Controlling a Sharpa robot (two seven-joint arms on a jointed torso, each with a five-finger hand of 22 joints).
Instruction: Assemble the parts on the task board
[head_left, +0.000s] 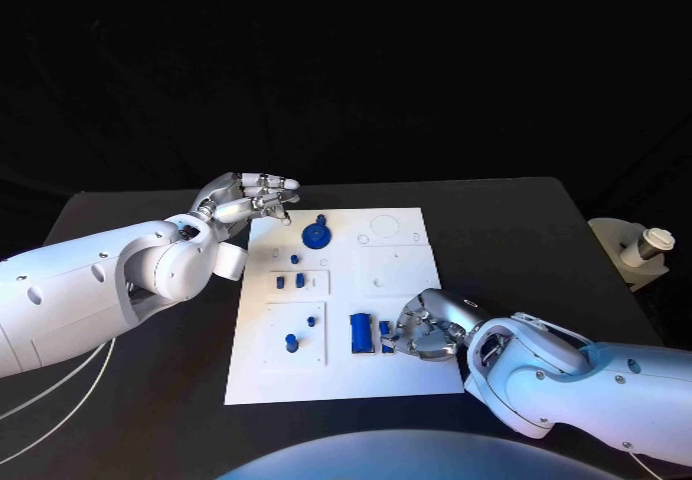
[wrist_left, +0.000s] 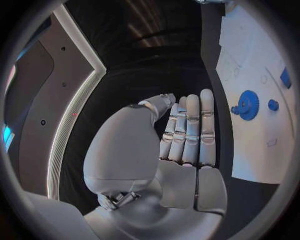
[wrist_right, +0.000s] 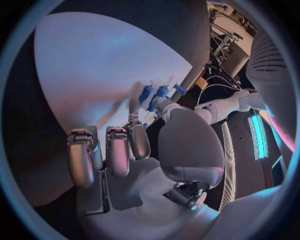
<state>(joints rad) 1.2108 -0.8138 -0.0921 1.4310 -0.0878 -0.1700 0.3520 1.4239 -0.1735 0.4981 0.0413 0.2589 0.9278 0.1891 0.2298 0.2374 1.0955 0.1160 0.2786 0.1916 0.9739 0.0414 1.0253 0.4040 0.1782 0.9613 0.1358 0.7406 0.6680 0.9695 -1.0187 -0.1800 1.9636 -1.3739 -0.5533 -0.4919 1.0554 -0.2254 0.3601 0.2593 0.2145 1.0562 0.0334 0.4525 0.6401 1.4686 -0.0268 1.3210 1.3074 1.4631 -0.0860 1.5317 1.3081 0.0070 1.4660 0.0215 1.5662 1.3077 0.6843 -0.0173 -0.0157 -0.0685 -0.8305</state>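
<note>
The flat white rectangular task board (head_left: 397, 375) lies mid-table. The right hand (head_left: 421, 328) pinches a small blue plastic part (head_left: 387, 331) at its near edge, beside a blue block (head_left: 361, 332). The left hand (head_left: 248, 198) hovers empty, fingers straight, beside the board's far left corner, near a blue gear (head_left: 317, 235).

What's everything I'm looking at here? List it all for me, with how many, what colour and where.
Table: one, black, under everything.
Task board: one, white plate, middle of the table.
Gear: one, blue, far end of the board near the left hand.
Small pegs: several, blue, in the board's left-side panels, mid and near.
Rectangular block: one, blue, near part of the board, just left of the right hand.
Small piece: one, blue, at the right hand's fingertips; whether it is gripped I cannot tell.
White object: one, off the table's right edge; unclear what it is.
Left hand: silver, fingers straight, holds nothing, by the board's far-left corner.
Right hand: silver, on the board's near right.
</note>
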